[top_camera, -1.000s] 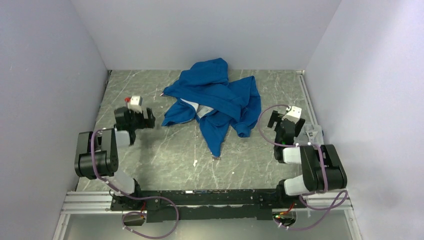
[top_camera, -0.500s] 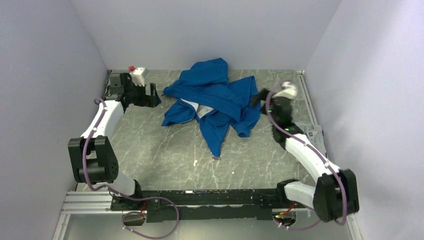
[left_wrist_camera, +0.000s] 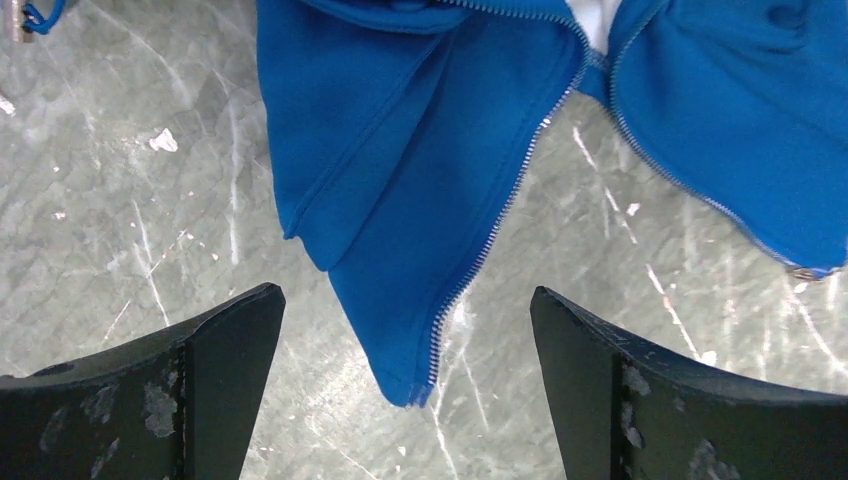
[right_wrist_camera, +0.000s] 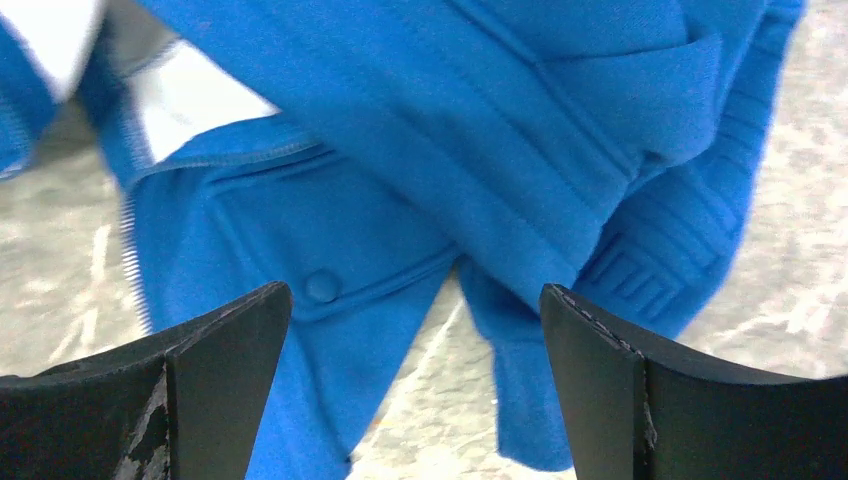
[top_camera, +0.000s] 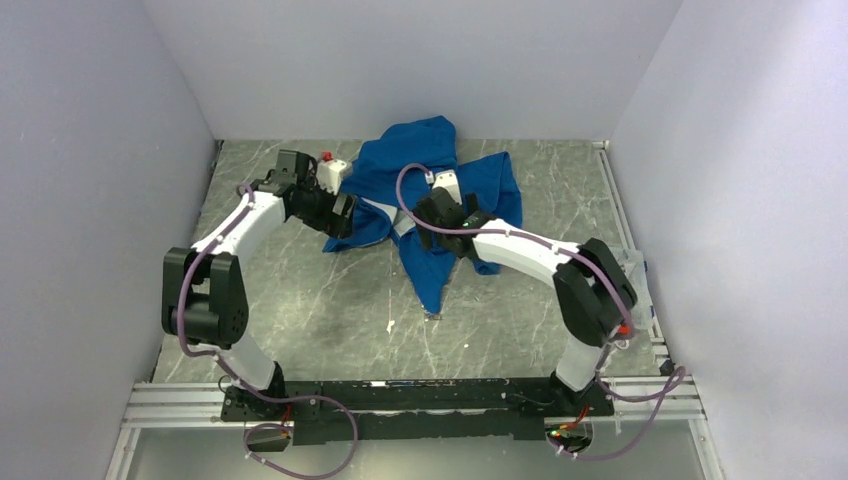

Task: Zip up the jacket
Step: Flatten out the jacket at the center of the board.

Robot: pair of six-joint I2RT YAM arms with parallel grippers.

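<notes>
Over the jacket's (top_camera: pixel 440 195) near left corner, the left hand (left_wrist_camera: pixel 403 300) hangs spread wide, the unzipped silvery zipper (left_wrist_camera: pixel 505 210) running between its fingers. Above the jacket's middle the right hand (right_wrist_camera: pixel 415 300) is spread too, over a pocket flap (right_wrist_camera: pixel 270 235) and its snap button (right_wrist_camera: pixel 322 286). The blue heap lies crumpled on the table's (top_camera: pixel 330 300) far half, sleeves hard to sort out.

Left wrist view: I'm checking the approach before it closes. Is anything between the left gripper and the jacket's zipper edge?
Nothing visible does. The open left gripper hovers over the jacket's lower front corner, with the zipper teeth running up between its fingers. Only the marbled table shows beside the cloth.
</notes>
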